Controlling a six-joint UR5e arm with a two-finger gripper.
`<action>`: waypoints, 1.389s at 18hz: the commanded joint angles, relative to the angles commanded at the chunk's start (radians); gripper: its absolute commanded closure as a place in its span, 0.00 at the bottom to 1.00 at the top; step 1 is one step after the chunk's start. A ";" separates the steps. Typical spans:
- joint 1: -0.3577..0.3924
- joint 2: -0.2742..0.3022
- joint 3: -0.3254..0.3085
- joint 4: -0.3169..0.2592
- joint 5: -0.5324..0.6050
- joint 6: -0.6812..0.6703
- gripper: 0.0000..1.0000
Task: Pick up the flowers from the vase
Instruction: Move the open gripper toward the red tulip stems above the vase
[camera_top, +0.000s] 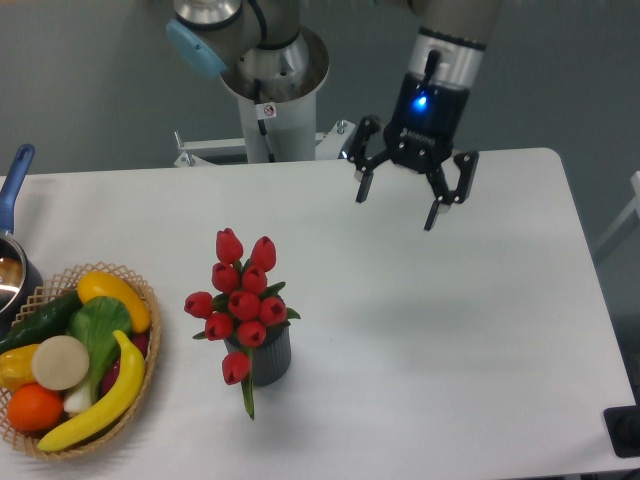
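Far left, cut off by the frame: a pot (12, 262) with a blue handle, only a sliver of its rim showing, contents unreadable. Just beside it, at the tabletop's front-left corner, a basket (140, 345) of fruit and vegetables, partly cropped at the left edge.

Left of centre, toward the front edge: flowers (238, 303) standing in the vase (270, 358), buds fanned above the rim, one bud and a leaf drooping over the front wall down toward the tabletop (450, 330). Probably light and likely artificial, so fairly stiff in the stem but easy to crush or scatter at the heads. Vase small and also light by the look of it, so likely to tip or lift along if the bunch drags on the rim. Best hold: low on the gathered stems, just above the vase mouth and under the buds, then a straight upward pull. Not by the heads.

Stems mostly hidden behind buds and leaves; how deep they sit inside the vase cannot be told, nor whether anything binds them. Gap between lowest buds and rim hard to make out from this angle.

Right of centre, over the back edge: gripper (398, 205), fingers spread wide, nothing between them, well apart from the bunch and above the surface. Height over the tabletop hard to judge. Arm above the wrist cropped by the top edge.
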 joint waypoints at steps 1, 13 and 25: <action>-0.009 -0.011 0.000 0.002 0.002 0.006 0.00; -0.034 -0.069 0.005 0.005 -0.113 0.100 0.00; -0.040 -0.083 -0.032 0.000 -0.170 0.074 0.00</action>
